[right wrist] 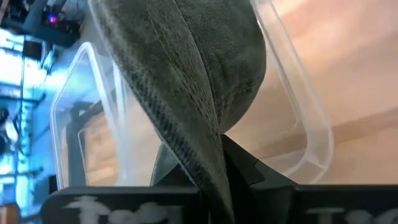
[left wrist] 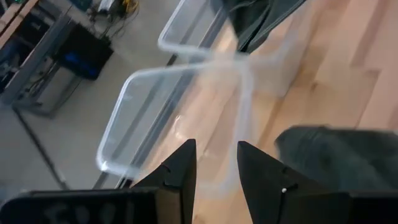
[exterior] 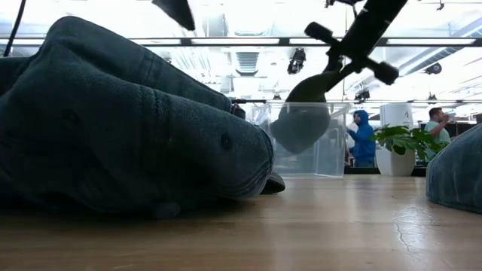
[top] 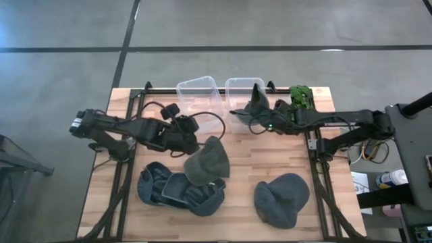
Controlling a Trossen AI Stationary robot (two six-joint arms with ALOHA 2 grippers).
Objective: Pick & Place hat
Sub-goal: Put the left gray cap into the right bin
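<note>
Right gripper [top: 255,113]: at the far side of the table [top: 236,223], over the right clear bin [top: 244,86]; its fingers [right wrist: 239,165] are clamped on a dark grey hat [right wrist: 205,74].
Held hat: hangs from the right gripper above the right clear bin's open mouth, clear of the table; in the low view it shows as a rounded grey shape in front of the bin.
Left gripper [top: 194,145]: reaches in from the left toward the middle of the table; its fingers [left wrist: 180,177] stand a narrow gap apart with nothing between them, pointing toward the left clear bin [left wrist: 180,106].
Left clear bin: stands at the far edge, just beside the right clear bin.
Grey hat by left gripper [top: 208,160]: lies on the table just beside the left gripper's tip, its near edge overlapping the dark pile.
Dark pile [top: 177,189]: blue-grey hats heaped on the near left part of the table; it fills the left of the low view.
Near right hat [top: 281,198]: lies alone on the near right part of the table, well apart from the bins.
Plant [top: 301,96]: small green plant at the far right corner, beside the right clear bin.
Room behind: two people [exterior: 363,137] show far beyond the table in the low view.
</note>
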